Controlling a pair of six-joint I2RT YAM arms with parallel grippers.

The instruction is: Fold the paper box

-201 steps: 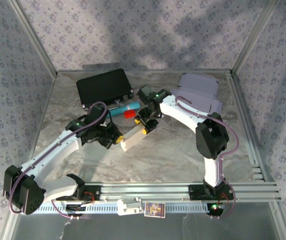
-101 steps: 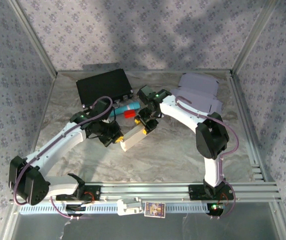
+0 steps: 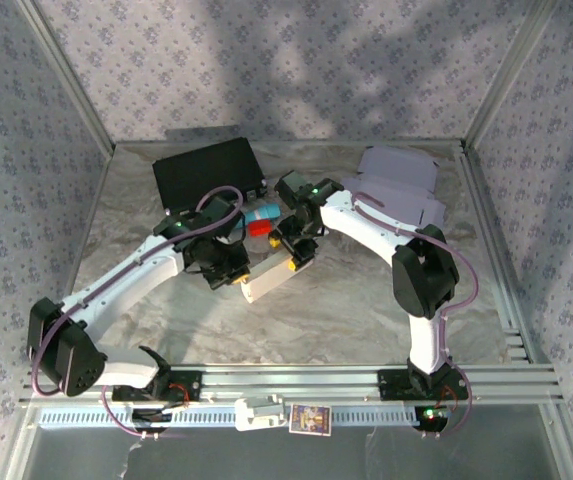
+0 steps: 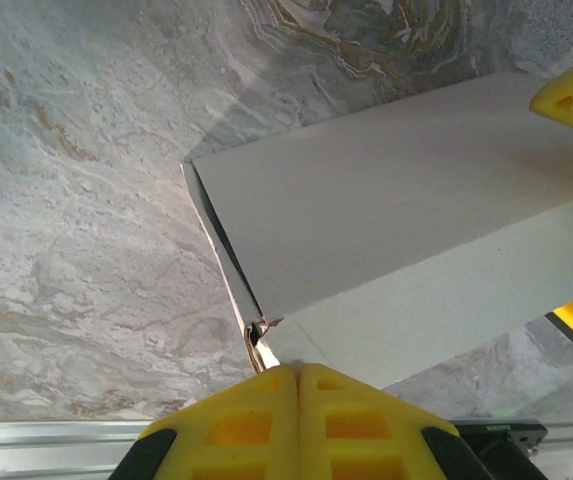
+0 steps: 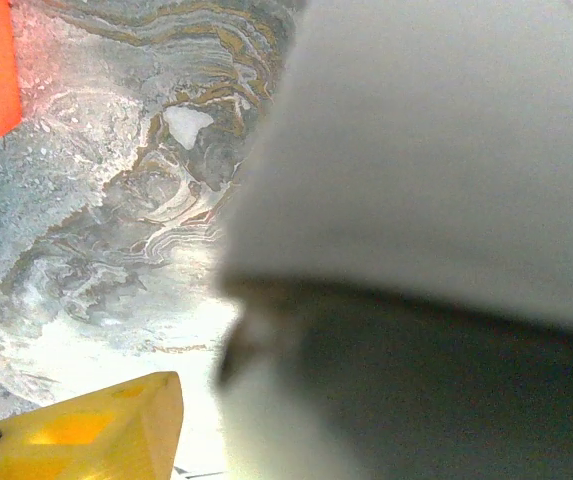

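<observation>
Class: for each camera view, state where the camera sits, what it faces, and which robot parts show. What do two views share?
Top external: above, behind the bases, facing down on the grey marbled table; left arm and right arm show.
Left wrist: on the left arm, facing down past the shut left gripper at the long white paper box.
Right wrist: on the right arm, close to the box; one yellow finger shows.
Shared: all three show the box.
</observation>
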